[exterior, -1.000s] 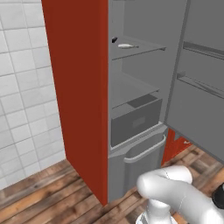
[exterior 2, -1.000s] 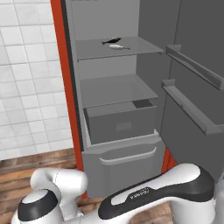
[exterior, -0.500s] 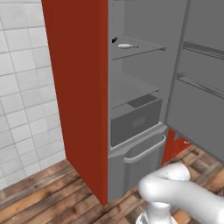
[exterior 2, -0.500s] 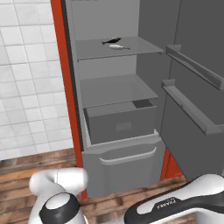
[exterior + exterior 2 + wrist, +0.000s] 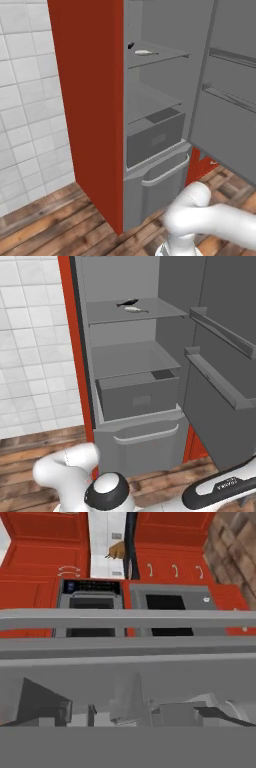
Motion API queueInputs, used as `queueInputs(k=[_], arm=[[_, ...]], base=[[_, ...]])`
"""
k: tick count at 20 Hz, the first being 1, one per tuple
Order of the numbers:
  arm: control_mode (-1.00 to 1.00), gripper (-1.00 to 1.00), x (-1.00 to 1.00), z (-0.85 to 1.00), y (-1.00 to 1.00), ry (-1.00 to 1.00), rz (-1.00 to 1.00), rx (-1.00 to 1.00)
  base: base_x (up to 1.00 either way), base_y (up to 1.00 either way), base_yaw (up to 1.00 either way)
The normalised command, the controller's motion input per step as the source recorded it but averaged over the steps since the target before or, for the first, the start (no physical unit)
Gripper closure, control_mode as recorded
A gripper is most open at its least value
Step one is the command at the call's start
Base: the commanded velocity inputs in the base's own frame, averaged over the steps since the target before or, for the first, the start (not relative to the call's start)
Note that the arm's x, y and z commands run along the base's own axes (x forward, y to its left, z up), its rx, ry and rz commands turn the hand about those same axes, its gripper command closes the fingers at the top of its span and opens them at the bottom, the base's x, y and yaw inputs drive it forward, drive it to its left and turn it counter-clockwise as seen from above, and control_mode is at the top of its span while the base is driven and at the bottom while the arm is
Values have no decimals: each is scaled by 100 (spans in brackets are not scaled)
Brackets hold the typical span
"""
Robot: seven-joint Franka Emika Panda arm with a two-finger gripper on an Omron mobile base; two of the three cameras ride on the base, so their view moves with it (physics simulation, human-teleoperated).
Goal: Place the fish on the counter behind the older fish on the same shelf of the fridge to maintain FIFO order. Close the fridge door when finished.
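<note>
1. Your arm sits folded low in front of the fridge (image 5: 85, 331): a white elbow (image 5: 192, 200) shows at the bottom of the left base view, and the shoulder links (image 5: 70, 471) lie along the bottom of the right base view.
2. Your hand view looks over the grey rails of the fridge door (image 5: 220, 356) toward red cabinets (image 5: 40, 542) and an oven (image 5: 92, 599).
3. The claw's jaws are spread wide and grasp nothing.
4. The dark fish (image 5: 127, 303) lies on the upper shelf (image 5: 107, 312), just behind the older fish (image 5: 134, 309).
5. The fridge door stands open to the right.
</note>
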Motion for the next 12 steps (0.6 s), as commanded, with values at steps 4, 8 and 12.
queueInputs(k=[4, 8, 12], arm=[[-100, -100, 54, -19, -44, 0, 16, 0], [-100, -100, 57, -21, -30, 0, 13, 0], [-100, -100, 56, -15, -32, 1, 12, 0]], base=[[0, 0, 0], [0, 0, 0], [0, 0, 0]])
